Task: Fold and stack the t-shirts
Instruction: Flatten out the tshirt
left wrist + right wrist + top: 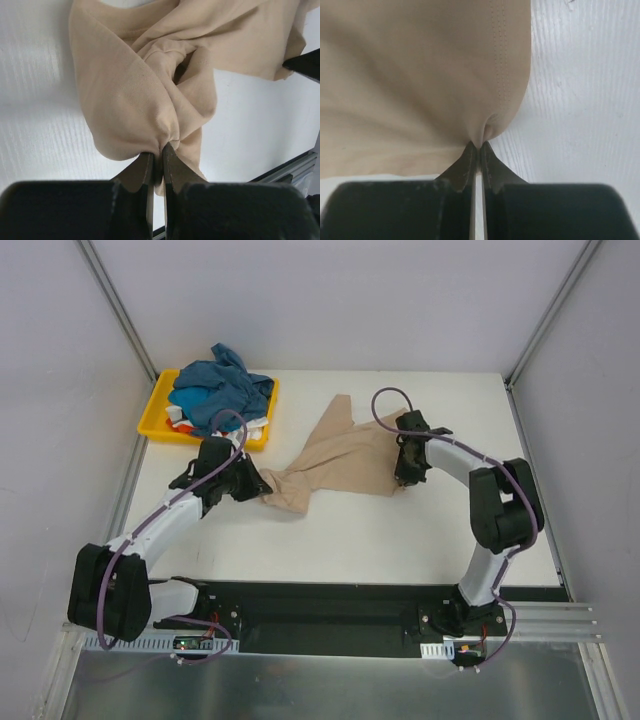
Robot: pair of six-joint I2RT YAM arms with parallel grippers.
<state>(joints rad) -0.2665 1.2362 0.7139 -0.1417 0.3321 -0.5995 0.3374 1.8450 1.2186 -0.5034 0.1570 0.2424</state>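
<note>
Pinching a beige-tan t-shirt [340, 465] at two opposite ends, two robot arms reach over a white bench [380, 540]. The left fingers [255, 485] are pressed together on a bunched fold of the cloth. In the left wrist view the fabric [130, 90] puckers into a tight gather right at the tips of the left fingers [150, 159], then twists and widens beyond them. The right fingers [405, 475] are also closed tight. In the right wrist view, the tips of the right fingers [472, 155] nip a small tuck at the shirt's edge [410, 75]. A line of double stitching runs away from the tips, and bare bench lies just to their right. Between the two pairs of fingers the shirt lies crumpled across the bench, with one pointed flap reaching toward the far side. Beyond the left fingers, further back, a shallow yellow tray [155, 415] holds a heap of other clothes: a teal-blue t-shirt [215, 390] on top, with white and orange-red cloth [180, 420] peeking out beneath it.
</note>
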